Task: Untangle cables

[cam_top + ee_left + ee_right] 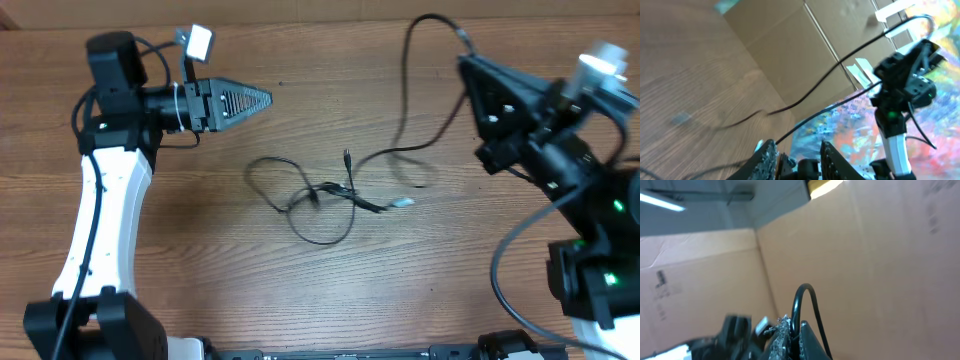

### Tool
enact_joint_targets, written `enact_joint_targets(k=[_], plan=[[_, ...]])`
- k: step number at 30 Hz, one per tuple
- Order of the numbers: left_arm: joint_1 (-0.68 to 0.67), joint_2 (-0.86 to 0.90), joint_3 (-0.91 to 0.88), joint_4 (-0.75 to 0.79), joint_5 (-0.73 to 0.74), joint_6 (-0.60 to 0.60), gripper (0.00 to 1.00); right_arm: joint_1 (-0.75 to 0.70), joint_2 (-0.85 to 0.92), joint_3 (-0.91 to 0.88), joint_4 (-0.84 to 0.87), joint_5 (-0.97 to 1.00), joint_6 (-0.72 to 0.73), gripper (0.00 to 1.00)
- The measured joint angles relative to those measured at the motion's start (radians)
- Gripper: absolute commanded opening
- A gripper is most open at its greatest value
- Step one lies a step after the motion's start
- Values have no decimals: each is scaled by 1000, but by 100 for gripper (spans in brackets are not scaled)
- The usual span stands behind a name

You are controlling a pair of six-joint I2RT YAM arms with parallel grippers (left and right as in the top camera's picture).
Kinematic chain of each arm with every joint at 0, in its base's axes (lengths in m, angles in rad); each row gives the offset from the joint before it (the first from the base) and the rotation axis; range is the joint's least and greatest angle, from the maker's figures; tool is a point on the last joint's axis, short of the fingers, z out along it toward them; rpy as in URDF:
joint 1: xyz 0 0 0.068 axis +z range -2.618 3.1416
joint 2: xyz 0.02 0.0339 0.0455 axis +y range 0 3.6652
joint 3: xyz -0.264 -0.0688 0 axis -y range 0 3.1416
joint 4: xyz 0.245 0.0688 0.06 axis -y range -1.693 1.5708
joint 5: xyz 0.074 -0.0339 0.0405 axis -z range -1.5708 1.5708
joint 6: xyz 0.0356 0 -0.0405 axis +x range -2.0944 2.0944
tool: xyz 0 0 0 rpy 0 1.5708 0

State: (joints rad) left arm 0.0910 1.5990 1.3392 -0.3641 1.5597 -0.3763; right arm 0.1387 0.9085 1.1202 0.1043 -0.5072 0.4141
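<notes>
Several thin, limp cables (340, 190) knot at the centre of the desk (200, 250) (featherlight, slippery). My right gripper (791, 330) pinches one strand aloft; my left gripper (798, 146) is parted, seemingly empty. I'd grab beside the knot.

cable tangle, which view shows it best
Overhead: the whole tangle lies in view on the table. Left wrist shows only blurred strands; right wrist only the loop pinched in the right gripper.

Even, fairly bright light falling on the wooden table (200, 250), cables (340, 190) casting faint soft shadows, left wrist view smearing with motion blur, right wrist view dimmer, a ceiling strip light (660, 201) glaring at far left, near foreground blurring.
</notes>
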Motion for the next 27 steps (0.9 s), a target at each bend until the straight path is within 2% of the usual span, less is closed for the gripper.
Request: enact_joint_targets(k=[4,8,12,14,19,27], plan=[[0,54,-3,-193,-11,147,24,-14,-26,1,1,29,0,4],[-11,90,-5,-368,-80,254,28,-14,-24,2,-11,40,0,4],[-53,107,-6,-460,-129,345,56,-14,-12,2,-12,42,0,4],[-82,107,-6,-475,-140,386,66,-14,0,2,-16,43,0,4],[-208,107,-5,-474,-190,563,63,-14,59,2,-44,37,16,4],[-398,107,-5,-437,-424,640,66,-14,89,2,8,25,76,4]])
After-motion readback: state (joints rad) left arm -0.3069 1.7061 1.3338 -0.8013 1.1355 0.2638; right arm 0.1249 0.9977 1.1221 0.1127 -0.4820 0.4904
